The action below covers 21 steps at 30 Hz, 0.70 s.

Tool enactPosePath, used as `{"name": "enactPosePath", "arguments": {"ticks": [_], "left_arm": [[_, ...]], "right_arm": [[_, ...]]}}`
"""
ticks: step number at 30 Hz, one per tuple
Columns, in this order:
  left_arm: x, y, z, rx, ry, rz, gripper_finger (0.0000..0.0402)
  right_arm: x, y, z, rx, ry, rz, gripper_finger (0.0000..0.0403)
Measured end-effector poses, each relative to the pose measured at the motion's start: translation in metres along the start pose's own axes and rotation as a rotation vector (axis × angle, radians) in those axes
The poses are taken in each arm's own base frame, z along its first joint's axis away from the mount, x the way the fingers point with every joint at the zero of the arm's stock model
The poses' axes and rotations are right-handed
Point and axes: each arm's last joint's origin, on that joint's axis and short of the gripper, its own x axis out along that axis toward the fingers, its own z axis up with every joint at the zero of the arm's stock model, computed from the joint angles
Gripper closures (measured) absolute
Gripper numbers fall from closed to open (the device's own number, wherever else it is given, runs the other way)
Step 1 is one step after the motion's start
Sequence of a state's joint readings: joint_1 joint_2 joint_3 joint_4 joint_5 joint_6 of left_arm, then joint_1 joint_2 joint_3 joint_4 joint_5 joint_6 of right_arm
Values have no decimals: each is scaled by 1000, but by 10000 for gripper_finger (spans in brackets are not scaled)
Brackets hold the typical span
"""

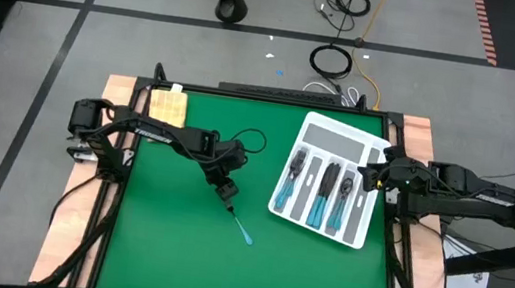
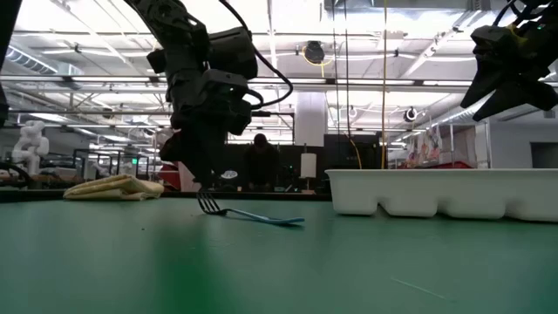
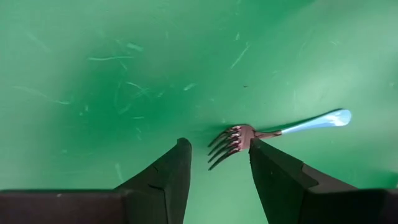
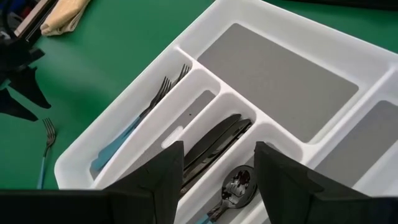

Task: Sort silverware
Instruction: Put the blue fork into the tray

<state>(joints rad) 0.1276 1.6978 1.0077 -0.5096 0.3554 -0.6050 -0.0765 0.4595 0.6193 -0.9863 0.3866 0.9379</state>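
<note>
One fork (image 3: pixel 249 133) with a light blue handle (image 3: pixel 317 122) lies flat on the green mat (image 1: pixel 163 242), left of the white divided tray (image 1: pixel 371 140). My left gripper (image 3: pixel 217 149) is open and slants down over the fork's head; the tines (image 2: pixel 207 205) lie between its fingertips. The tray holds forks (image 4: pixel 140 118), knives (image 4: pixel 214 146) and a spoon (image 4: pixel 239 183) in separate long compartments. My right gripper (image 4: pixel 217 152) is open above the tray's right side (image 1: pixel 371 176) with nothing between its fingers. My left gripper's one finger (image 3: pixel 267 162) stands right beside the fork's neck (image 3: pixel 254 132), the other finger (image 3: pixel 177 162) apart from the tines. Whether any finger touches the fork, I cannot tell. The fork rests along its whole length on the mat.
A folded yellow cloth (image 1: pixel 168 104) lies at the mat's far left corner. The tray's wide far compartments (image 4: pixel 273 74) are bare. Green mat spreads open toward the near edge (image 1: pixel 238 283). People and equipment show in the room beyond (image 2: pixel 261 161).
</note>
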Motion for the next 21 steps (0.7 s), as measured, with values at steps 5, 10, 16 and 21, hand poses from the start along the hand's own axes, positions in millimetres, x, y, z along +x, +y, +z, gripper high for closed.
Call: {"name": "enactPosePath", "arguments": {"ticks": [5,10,16,21], "left_arm": [[6,3,-1,5,11,15,234],[17,8,-7,-14,42,-1,234],[25,8,-12,-29,38,-50,234],[33,7,-10,-8,35,-62,248]], "right_arm": [[0,0,0,-4,0,0,220],[0,0,0,-5,1,-1,220],[0,0,0,-10,3,-4,220],[0,-1,-1,-12,5,-9,220]]}}
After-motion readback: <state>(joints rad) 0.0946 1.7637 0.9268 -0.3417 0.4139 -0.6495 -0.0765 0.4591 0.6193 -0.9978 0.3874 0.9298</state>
